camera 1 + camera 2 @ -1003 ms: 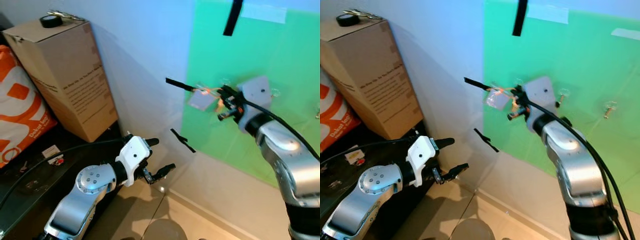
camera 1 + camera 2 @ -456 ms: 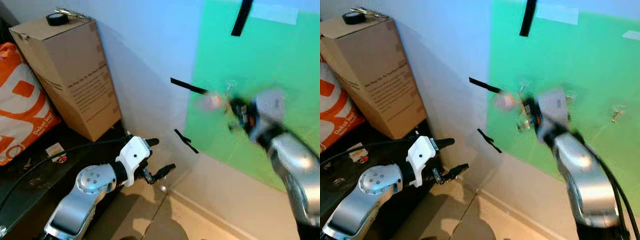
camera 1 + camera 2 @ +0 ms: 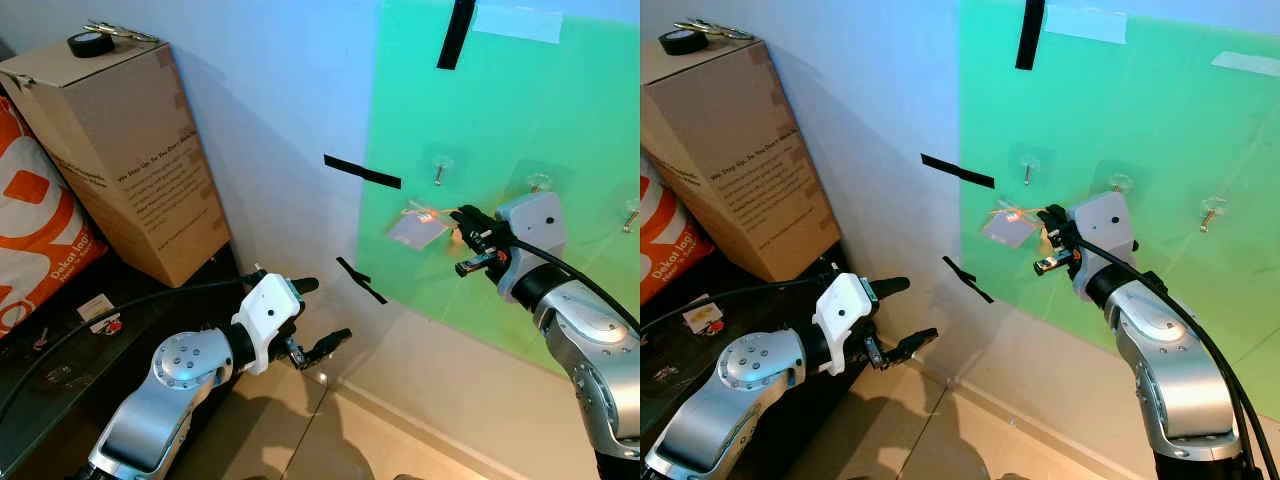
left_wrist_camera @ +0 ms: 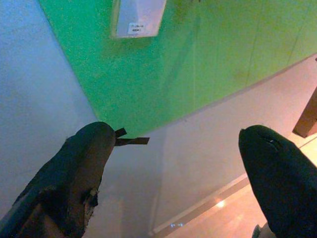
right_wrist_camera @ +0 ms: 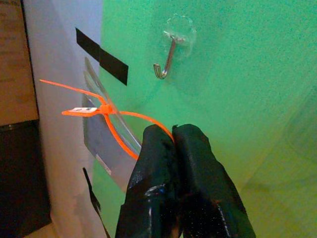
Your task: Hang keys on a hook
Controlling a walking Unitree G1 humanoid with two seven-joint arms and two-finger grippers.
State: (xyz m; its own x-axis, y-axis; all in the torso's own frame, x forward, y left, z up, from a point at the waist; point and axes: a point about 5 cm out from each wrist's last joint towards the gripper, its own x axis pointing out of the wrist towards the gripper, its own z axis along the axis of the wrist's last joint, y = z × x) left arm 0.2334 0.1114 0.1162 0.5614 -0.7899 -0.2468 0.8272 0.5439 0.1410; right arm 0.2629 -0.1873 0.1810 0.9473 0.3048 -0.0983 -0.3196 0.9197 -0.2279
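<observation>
Keys here appear as a flat clear tag (image 5: pixel 101 134) on an orange zip-tie loop (image 5: pixel 124 130), held up in the air against a green panel (image 3: pixel 560 130) on the wall. The right gripper (image 5: pixel 174 139) has its two black fingers pressed together, pinching the orange loop, with the tag dangling beyond the fingertips. The tag sits just below and to the left of the nearest metal hook (image 3: pixel 438 174), apart from it, not yet hung. Judging by this, the step in hand is bringing the loop to the hook; the next move likely calls for lifting the loop above the hook's upturned tip and lowering it on before letting go. The tag's long axis slants downward away from the gripper, its flat face toward the wall, the loop's open side facing the panel. The left gripper (image 3: pixel 318 318) hangs low near the floor, fingers spread and holding nothing.
</observation>
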